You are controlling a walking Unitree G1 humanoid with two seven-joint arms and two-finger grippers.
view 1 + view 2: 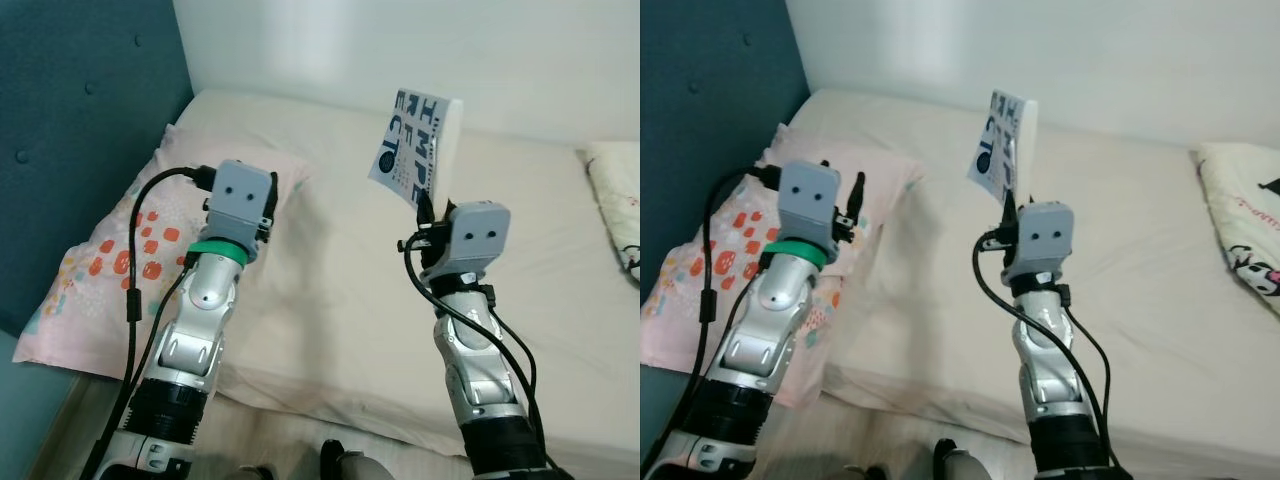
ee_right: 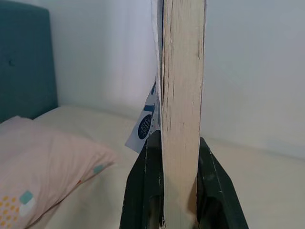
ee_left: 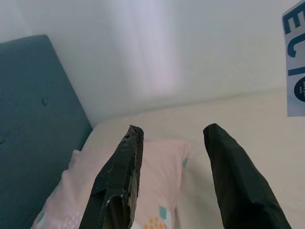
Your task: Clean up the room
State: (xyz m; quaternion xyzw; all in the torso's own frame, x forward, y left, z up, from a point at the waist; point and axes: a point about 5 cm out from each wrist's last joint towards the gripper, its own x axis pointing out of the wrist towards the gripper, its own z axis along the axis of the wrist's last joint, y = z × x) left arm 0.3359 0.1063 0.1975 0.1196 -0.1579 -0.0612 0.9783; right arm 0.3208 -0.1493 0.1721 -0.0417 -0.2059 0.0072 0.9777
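My right gripper (image 2: 174,157) is shut on a thick book (image 1: 415,145) with a white cover and dark blue letters, held upright above the cream bed (image 1: 340,290). In the right wrist view the book's page edge (image 2: 181,95) stands between the two black fingers (image 2: 143,191). My left gripper (image 3: 171,143) is open with nothing between its fingers (image 3: 119,176), raised over a pink patterned pillow (image 1: 120,260) at the bed's left end.
A teal padded headboard (image 1: 70,130) stands at the left. A white wall (image 1: 400,50) runs behind the bed. A second pillow with a cartoon print (image 1: 1240,230) lies at the right edge. The bed's near edge (image 1: 330,410) is just before me.
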